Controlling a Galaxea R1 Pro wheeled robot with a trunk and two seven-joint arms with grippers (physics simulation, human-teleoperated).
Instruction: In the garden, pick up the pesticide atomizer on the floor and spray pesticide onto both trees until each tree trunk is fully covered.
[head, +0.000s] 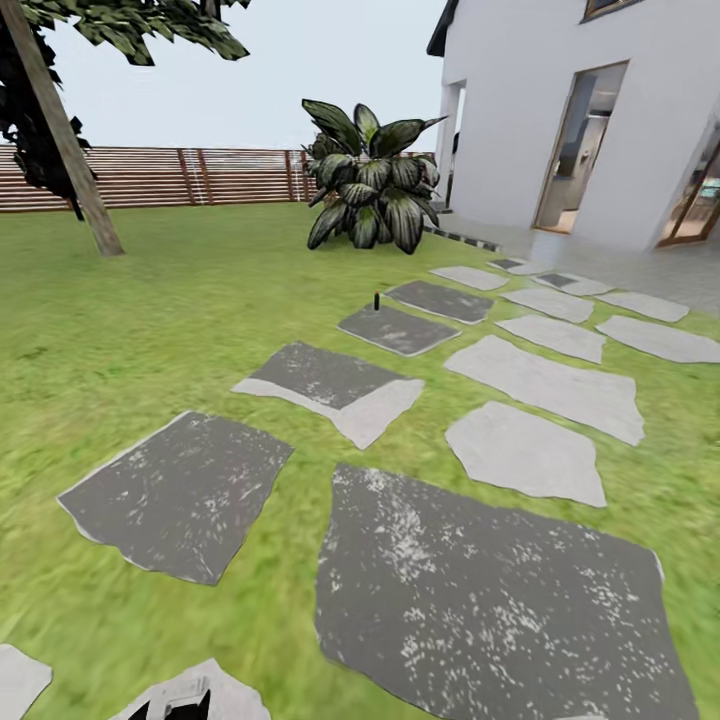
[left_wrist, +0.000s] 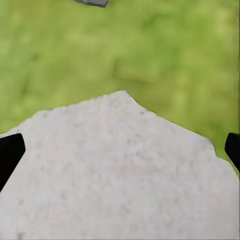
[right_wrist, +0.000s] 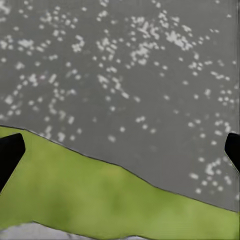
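The left gripper (left_wrist: 120, 150) hangs with its two dark fingertips spread wide at the edges of its wrist view, nothing between them, above a pale stepping stone (left_wrist: 115, 175) with the grass (left_wrist: 150, 50) just beyond it. Far ahead and to the left of that gripper, a tree (head: 60, 120) stands on the lawn, its trunk (head: 75, 160) leaning in the head view in front of the slatted fence (head: 200, 175). Ahead, between the two grippers' lines of travel and well apart from both, a small dark upright object (head: 377, 300) stands at the edge of a grey stone (head: 398, 329); it is too small to identify, though it could be the atomizer. Beyond it sits a broad-leaved plant (head: 372, 190), with the white house (head: 560, 110) to the right. The right gripper (right_wrist: 120, 150) is likewise fully open and empty, over a dark speckled stone (right_wrist: 125, 75) beside a strip of grass. The step in hand looks like the approach: I would roll straight toward that small object, keep it centred in the head view, keep both grippers open and stop only once it is within easy reach.
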